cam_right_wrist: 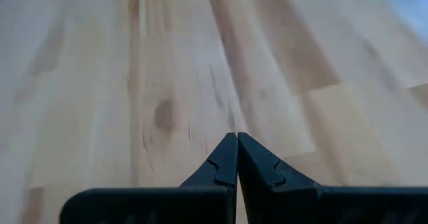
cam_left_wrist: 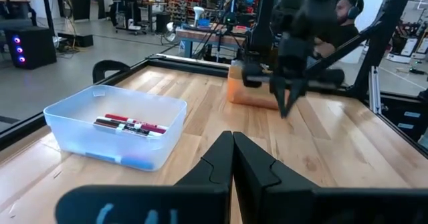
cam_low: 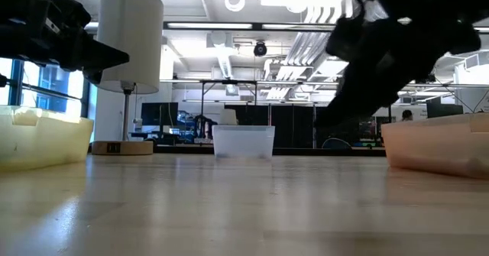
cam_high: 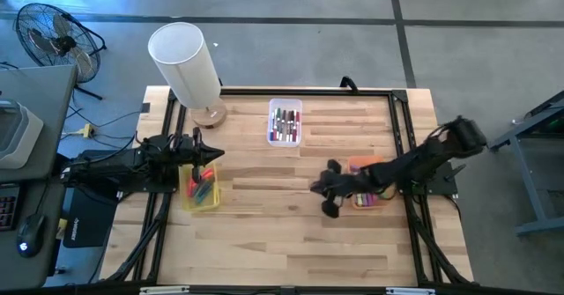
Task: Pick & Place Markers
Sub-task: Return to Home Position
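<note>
While smooth wooden planks lie open from centre to 6 o'clock on the black-railed desk, markers fill the clear bin at 12, yellow bin at 9, orange bin at 3; left jaws, pressed together, hang over the yellow bin, right jaws, together and empty, beside the orange

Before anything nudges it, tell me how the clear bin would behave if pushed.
The clear bin looks thin-walled and holds just markers, so probably light; it would likely slide on the smooth table. Low and wide, it seems unlikely to tip. Loose markers may roll inside.
</note>
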Robot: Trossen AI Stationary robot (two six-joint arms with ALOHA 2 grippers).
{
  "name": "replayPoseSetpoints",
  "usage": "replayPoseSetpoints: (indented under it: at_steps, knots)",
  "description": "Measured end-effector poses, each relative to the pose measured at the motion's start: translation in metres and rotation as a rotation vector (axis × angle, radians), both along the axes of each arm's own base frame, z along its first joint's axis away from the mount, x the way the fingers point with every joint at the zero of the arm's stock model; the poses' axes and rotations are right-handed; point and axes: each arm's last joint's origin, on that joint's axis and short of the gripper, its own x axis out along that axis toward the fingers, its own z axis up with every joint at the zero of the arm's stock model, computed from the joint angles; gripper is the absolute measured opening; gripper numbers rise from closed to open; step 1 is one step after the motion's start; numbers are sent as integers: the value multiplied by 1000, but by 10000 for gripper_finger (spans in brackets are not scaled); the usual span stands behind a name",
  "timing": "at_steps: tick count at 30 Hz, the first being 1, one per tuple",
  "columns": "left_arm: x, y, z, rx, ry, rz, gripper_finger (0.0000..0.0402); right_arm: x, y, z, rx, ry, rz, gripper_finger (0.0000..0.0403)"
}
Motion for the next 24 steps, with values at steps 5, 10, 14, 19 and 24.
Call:
replayPoseSetpoints:
  at_steps: [5, 10, 14, 19, 24]
  knots:
    - [0, 0, 0, 0, -1, 0, 1, -44, -21, 14, 33, -167, -20, 0]
    - [0, 0, 0, 0, -1, 0, 1, -85, -42, 26, 72, -337, -71, 0]
    - [0, 0, 0, 0, 0, 1, 1, -107, -57, 35, 65, -460, -77, 0]
    - [0, 0, 0, 0, 0, 1, 1, -121, -72, 45, 37, -567, -23, 0]
    - [0, 0, 0, 0, -1, 1, 1, -130, -83, 44, 16, -614, -11, 0]
